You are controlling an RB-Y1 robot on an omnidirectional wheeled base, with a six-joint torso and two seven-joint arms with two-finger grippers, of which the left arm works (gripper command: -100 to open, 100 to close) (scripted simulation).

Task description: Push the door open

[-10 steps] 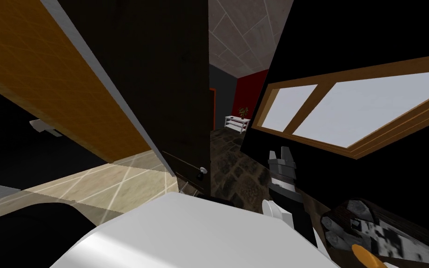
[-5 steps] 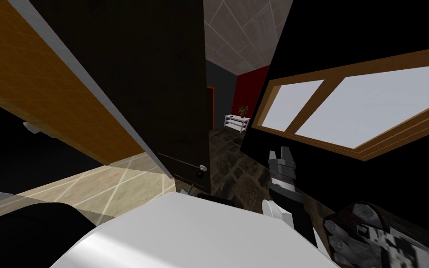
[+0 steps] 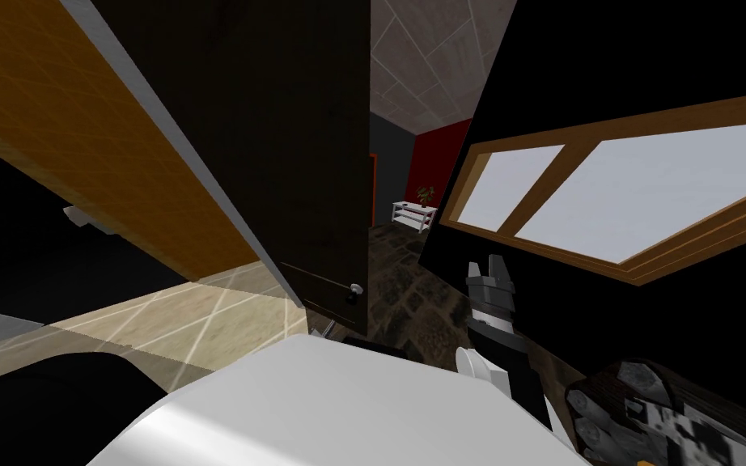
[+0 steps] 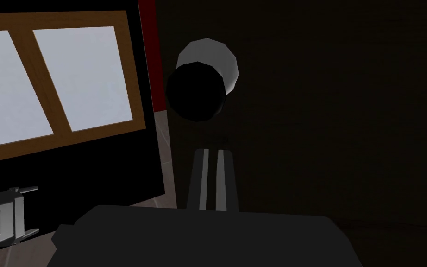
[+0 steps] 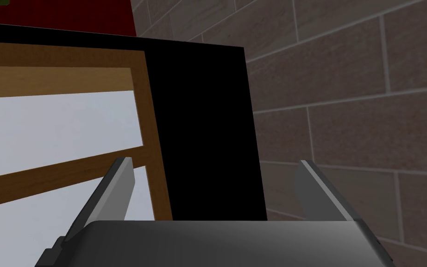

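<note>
Centrally in the head view, the dark brown door [image 3: 282,146] runs from the top edge down to mid-frame. It stands ajar, its free edge upright just left of centre. Its small pale knob [image 3: 353,289] sits low on that edge. In the left wrist view the door is a dim flat plane, and the knob shows as a dark ball on a light grey round plate.

The left gripper [image 4: 215,152] points at the door, its two fingers [image 4: 203,176] pressed close together with only a slit between them. Their tips are just short of the knob. I cannot tell whether they touch the door.

Through the gap right of the door's edge lie a dark stone floor [image 3: 412,299], a red wall [image 3: 436,162] and a white shelf [image 3: 412,212] bearing a small plant [image 3: 425,194].

The right gripper [image 3: 487,260] stands right of centre over the stone floor, well apart from the door. Its fingers are spread wide and hold nothing.

A wood-framed window [image 3: 630,186] with pale panes fills the right side, set in a black area. An orange wall [image 3: 80,137] slants across the upper left, with pale tiled floor [image 3: 193,315] below it.
</note>
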